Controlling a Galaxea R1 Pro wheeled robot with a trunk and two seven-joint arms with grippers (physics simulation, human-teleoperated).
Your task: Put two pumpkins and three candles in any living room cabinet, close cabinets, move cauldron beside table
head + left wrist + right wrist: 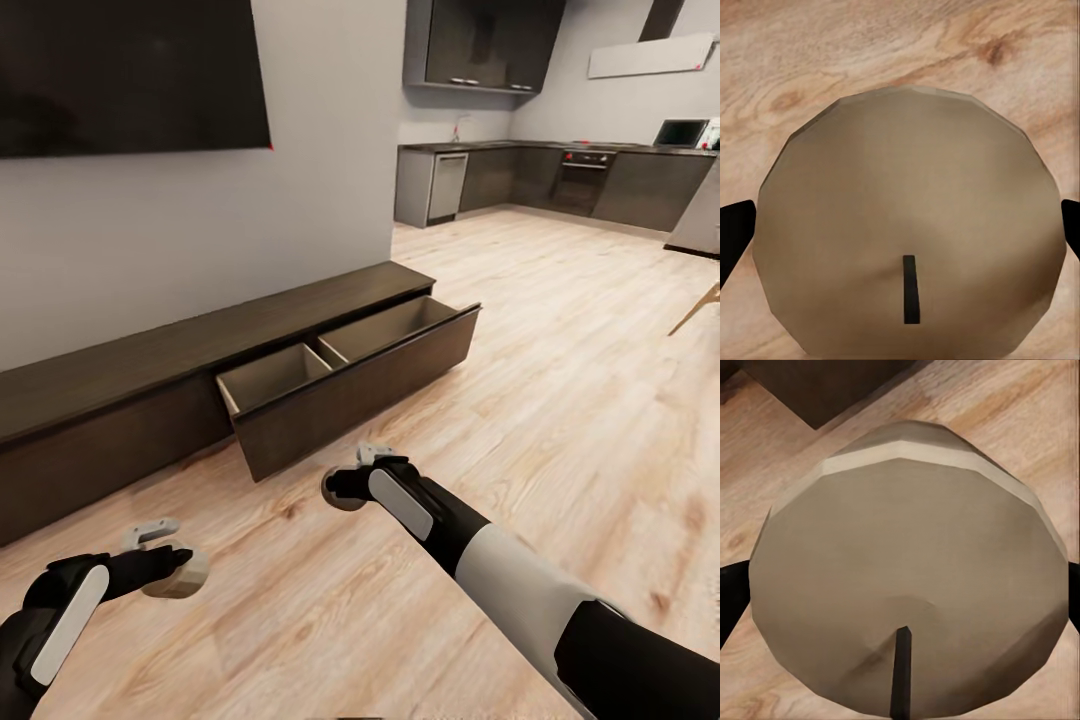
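Note:
A beige candle with a short black wick sits in my left gripper, which is shut on it low at the left; the left wrist view has its flat top between the dark fingers. My right gripper is shut on a second candle just in front of the cabinet; this candle is seen close in the right wrist view. The long dark-brown cabinet runs along the wall, its drawer pulled out, showing two pale compartments with nothing in them.
A black TV hangs on the grey wall above the cabinet. Beyond the wall's end lies a grey kitchen with an oven. Light wood plank floor stretches to the right, with a pale wooden leg at the right edge.

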